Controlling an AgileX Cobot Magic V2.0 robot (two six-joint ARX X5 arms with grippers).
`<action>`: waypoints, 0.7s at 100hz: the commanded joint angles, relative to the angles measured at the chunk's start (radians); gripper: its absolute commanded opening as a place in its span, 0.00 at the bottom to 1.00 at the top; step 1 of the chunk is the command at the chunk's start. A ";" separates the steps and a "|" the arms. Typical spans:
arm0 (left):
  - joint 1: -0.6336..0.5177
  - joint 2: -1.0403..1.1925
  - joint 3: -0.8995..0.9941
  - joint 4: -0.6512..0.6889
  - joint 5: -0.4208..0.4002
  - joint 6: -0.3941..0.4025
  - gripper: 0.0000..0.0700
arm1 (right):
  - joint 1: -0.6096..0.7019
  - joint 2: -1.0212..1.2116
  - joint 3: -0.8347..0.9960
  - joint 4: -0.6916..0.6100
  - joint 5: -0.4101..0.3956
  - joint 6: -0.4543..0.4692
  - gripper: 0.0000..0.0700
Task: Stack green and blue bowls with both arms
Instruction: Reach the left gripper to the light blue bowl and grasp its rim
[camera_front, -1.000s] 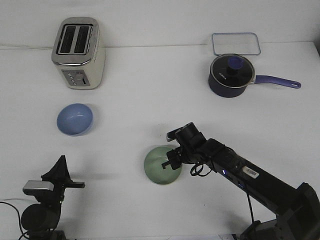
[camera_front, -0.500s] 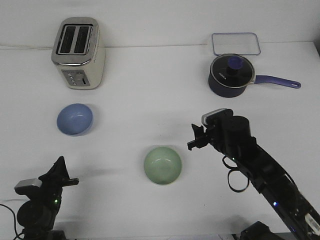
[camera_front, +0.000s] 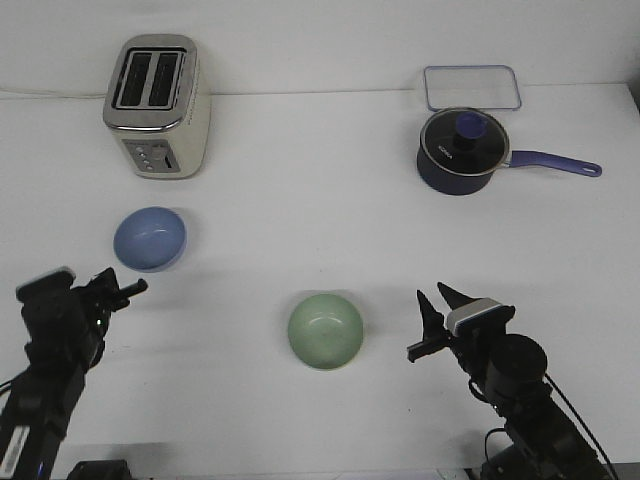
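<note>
Front view: right gripper (camera_front: 432, 322), released, is retreating from the green bowl (camera_front: 325, 331); left gripper (camera_front: 122, 287), state unclear, is nearing the blue bowl (camera_front: 150, 238).

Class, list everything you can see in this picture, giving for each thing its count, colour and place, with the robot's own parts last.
Toaster: one, cream and silver, far left of the table.
Saucepan: one, dark navy with a purple handle, lid on, far right.
Container: one, clear with a bluish rim, behind the saucepan.
Blue bowl: one, light blue, left, in front of the toaster.
Green bowl: one, pale green, near centre.
Table: one, white.
Left tool: one, black, near the blue bowl.
Right tool: one, black, open, right of the green bowl.
</note>
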 joint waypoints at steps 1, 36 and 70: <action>0.013 0.108 0.065 -0.018 0.004 0.053 0.04 | 0.004 -0.012 -0.004 -0.003 0.008 0.018 0.36; 0.129 0.473 0.288 -0.106 0.084 0.082 0.75 | 0.003 -0.029 -0.005 -0.066 0.026 0.016 0.36; 0.181 0.722 0.381 -0.100 0.174 0.106 0.75 | 0.003 -0.029 -0.005 -0.066 0.026 0.016 0.36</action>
